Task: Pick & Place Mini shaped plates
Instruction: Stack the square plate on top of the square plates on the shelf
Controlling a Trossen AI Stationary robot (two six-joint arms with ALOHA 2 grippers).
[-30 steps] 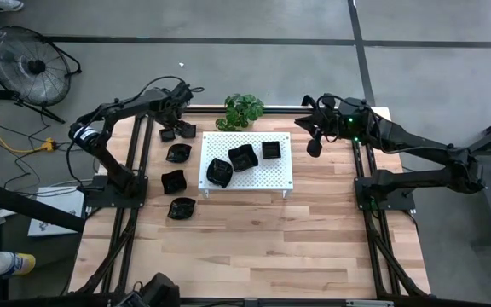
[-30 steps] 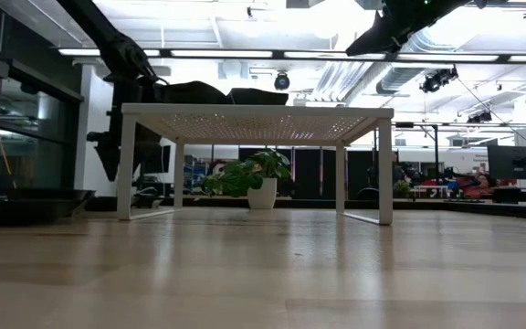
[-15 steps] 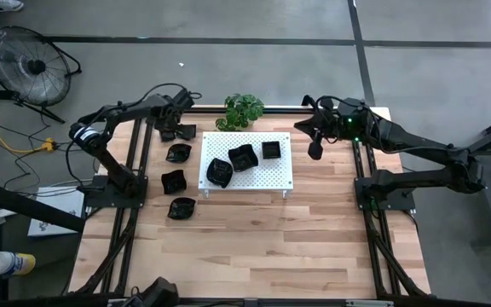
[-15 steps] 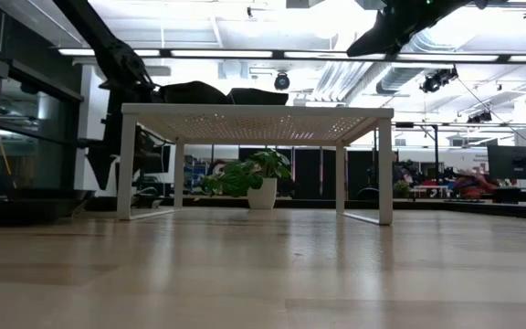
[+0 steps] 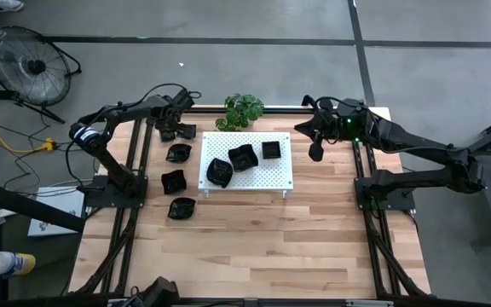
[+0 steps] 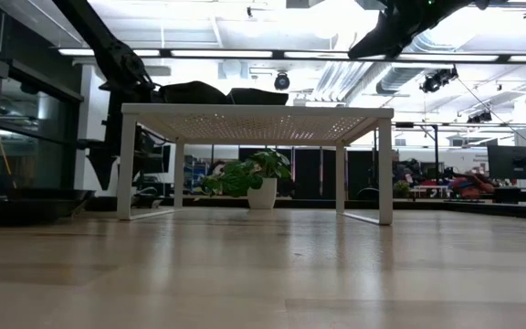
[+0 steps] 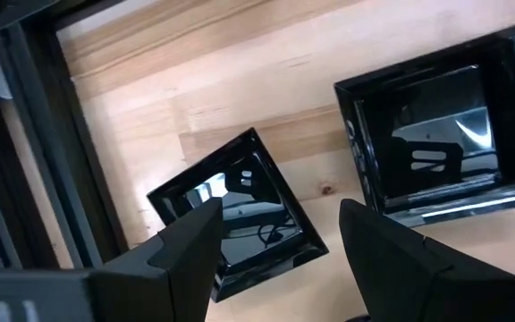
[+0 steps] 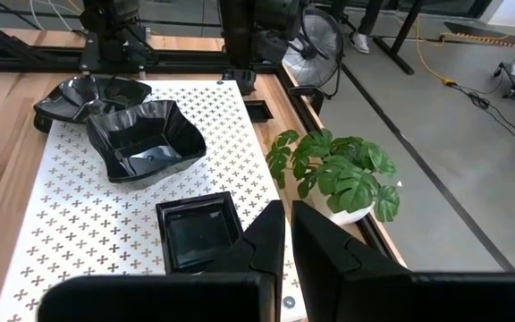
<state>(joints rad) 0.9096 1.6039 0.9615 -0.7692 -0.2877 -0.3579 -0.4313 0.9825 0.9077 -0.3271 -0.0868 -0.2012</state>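
Small glossy black mini shaped plates lie on the wooden table and on the white perforated board (image 5: 275, 175). Three are on the board: a square one (image 8: 195, 234), a wavy one (image 8: 146, 139) and one more (image 5: 219, 171). At the table's far left lie two square plates, a small one (image 7: 231, 210) and a larger one (image 7: 436, 125). My left gripper (image 7: 280, 215) stands open just above the small one, pointing down, one finger on each side of it. My right gripper (image 8: 286, 234) is shut on nothing, held high off the board's right end (image 5: 315, 150).
Three more black plates (image 5: 178, 153) (image 5: 175, 181) (image 5: 181, 207) lie in a row left of the board. A green potted plant (image 5: 244, 109) stands at the far edge behind the board. The table's near half is bare wood (image 5: 254, 247). A dark frame rail (image 7: 25, 134) runs close beside the small plate.
My left gripper has rolled a little about its own pointing line above the two square plates, staying open. The plates have kept still.
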